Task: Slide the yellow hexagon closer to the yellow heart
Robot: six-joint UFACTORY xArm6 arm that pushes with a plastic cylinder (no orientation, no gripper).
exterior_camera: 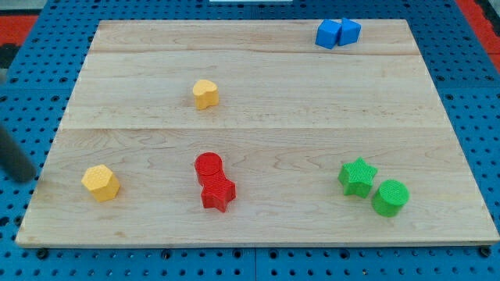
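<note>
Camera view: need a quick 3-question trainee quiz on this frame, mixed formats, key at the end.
1. True or false: the yellow hexagon touches the yellow heart.
2. Which pair sits at the view's top right? A) the two blue blocks B) green star and green cylinder C) red cylinder and red star
3. Fill in: my tip is ____ in this frame; only a dark rod shows at the view's left edge, left of the board.

Key: 1 false, they lie well apart, hexagon at lower left. 2 A. 3 hidden.
</note>
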